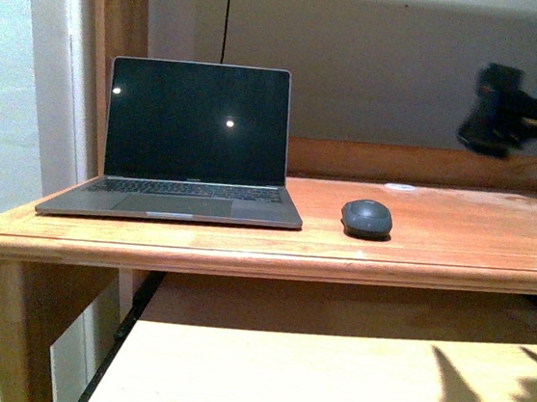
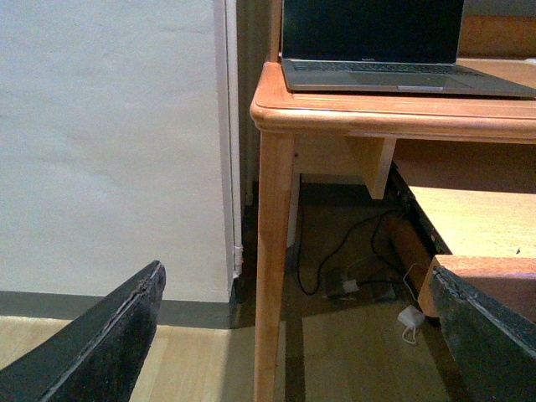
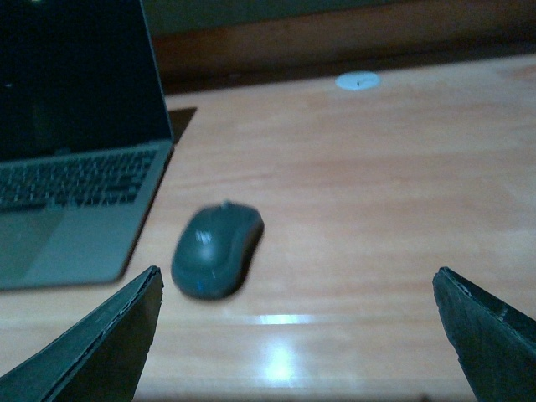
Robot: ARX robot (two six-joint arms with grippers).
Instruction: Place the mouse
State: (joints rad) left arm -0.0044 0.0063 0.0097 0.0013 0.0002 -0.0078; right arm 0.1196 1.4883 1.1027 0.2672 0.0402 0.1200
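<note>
Left gripper (image 2: 297,335), low beside the table's (image 1: 459,232) left front corner, has jaws spread and empty. An open laptop (image 1: 192,144) occupies the table's left end; the mouse (image 1: 367,217) lies just right of it. Right gripper's (image 3: 297,327) jaws are spread, empty.

there is one laptop (image 1: 197,144). there is one mouse (image 1: 367,217). there is one little white disc (image 1: 400,187). there is one table (image 1: 457,252), and one shelf (image 1: 327,373) under it. there are two pincers, the left pincer (image 2: 295,276) and the right pincer (image 3: 295,275). each one shows two dark fingers (image 3: 100,343), so that makes four fingers. the laptop screen has two bright dots (image 1: 230,123).
</note>
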